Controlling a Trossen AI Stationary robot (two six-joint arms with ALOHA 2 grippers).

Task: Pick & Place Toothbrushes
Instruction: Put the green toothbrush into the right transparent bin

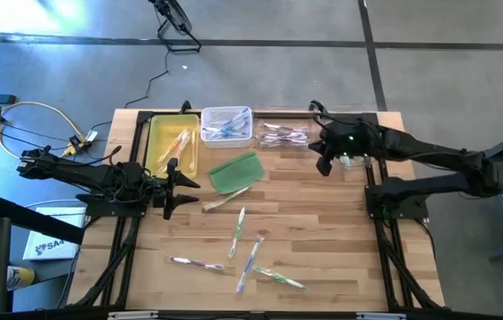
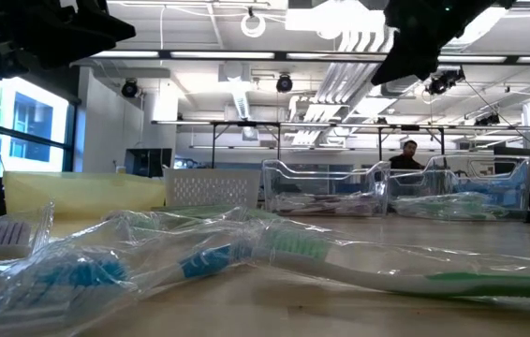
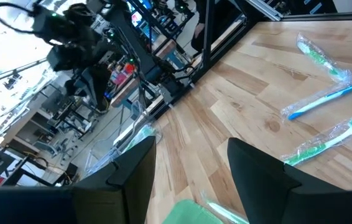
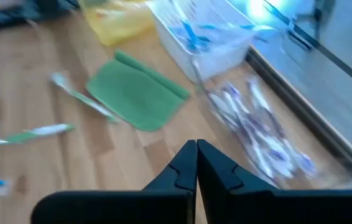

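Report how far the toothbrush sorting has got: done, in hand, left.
Done: toothbrushes already lie in the yellow tray, the white basket and the clear bin. In hand: nothing; the right tool is shut and empty beside the clear bin, and the left tool is open by the green pad. Left: loose toothbrushes scattered on the table.
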